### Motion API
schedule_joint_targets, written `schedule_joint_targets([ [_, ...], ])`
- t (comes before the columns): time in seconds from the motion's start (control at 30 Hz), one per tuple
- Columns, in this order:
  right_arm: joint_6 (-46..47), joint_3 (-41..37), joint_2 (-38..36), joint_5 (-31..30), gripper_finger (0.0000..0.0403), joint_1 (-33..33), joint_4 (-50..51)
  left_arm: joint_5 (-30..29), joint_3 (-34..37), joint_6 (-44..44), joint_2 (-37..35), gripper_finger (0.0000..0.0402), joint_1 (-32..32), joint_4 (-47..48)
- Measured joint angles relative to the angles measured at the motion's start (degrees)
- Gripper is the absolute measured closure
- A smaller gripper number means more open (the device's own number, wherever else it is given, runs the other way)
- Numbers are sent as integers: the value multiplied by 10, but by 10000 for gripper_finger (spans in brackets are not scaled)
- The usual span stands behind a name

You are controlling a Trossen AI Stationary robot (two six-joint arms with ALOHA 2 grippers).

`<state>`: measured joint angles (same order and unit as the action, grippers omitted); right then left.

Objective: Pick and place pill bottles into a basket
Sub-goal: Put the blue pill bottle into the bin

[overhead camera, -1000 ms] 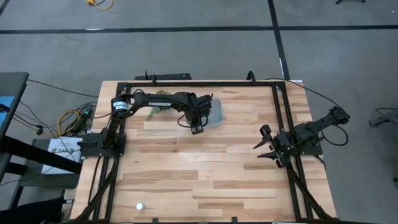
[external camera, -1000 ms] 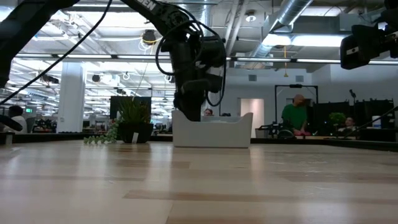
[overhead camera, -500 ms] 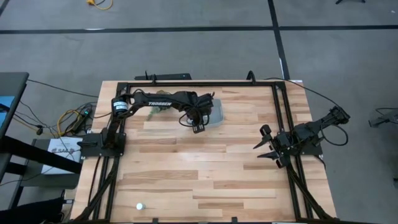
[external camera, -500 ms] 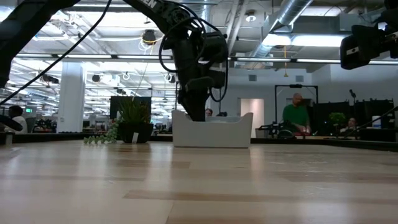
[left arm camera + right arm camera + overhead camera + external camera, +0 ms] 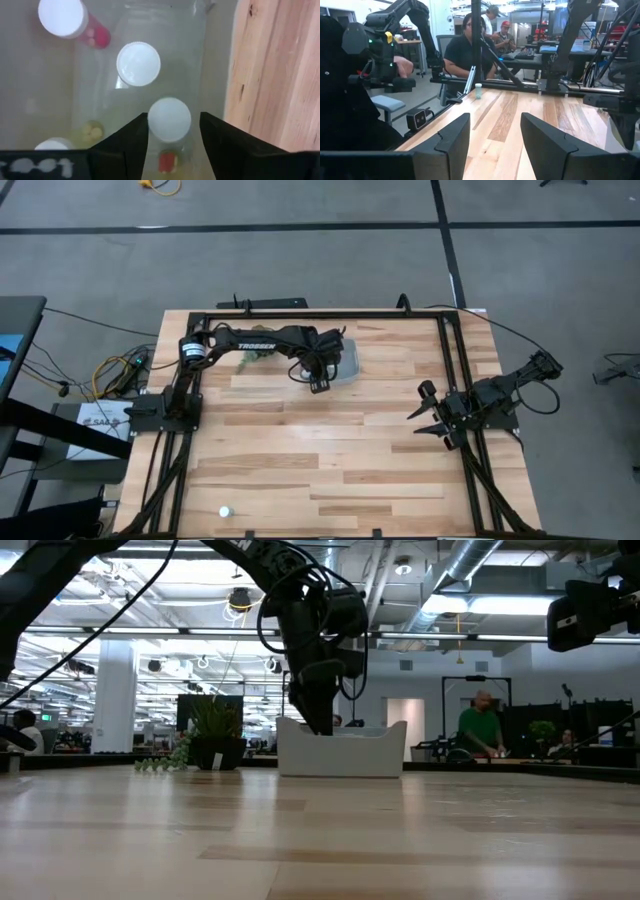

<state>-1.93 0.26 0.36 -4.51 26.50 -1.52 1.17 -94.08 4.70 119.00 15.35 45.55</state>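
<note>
**Bottle over the basket, with a wall close by**

The main risk, as I judge it, is a bad drop. The left hand (image 5: 170,131) hangs over the basket (image 5: 347,360) close to one wall, with bare table (image 5: 280,75) just beyond. If the hand drifts toward that wall as it lets go, the bottle could clip the rim and roll out. It could also land on another bottle and tip. A second risk is the fingers catching the basket wall on the way out and dragging the light bin.

In the left wrist view, a white-capped bottle (image 5: 169,119) sits between the left fingers (image 5: 127,140). They look partly open around it, though whether it is gripped or just released I cannot tell for sure. Two other bottles (image 5: 138,63) lie on the basket floor ahead of the hand, and another cap shows at the edge.

One bottle (image 5: 226,510) is left on the table, well apart, near the front edge. The right hand (image 5: 432,423) waits open at the table's right side.
</note>
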Motion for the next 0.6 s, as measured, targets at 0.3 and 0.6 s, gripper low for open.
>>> schedule_joint_targets([
  [0.3,0,0,0,0,235,0,0,0,0,3,-13,233,0,5],
  [0.6,0,0,0,0,235,0,0,-4,0,11,-43,232,0,11],
])
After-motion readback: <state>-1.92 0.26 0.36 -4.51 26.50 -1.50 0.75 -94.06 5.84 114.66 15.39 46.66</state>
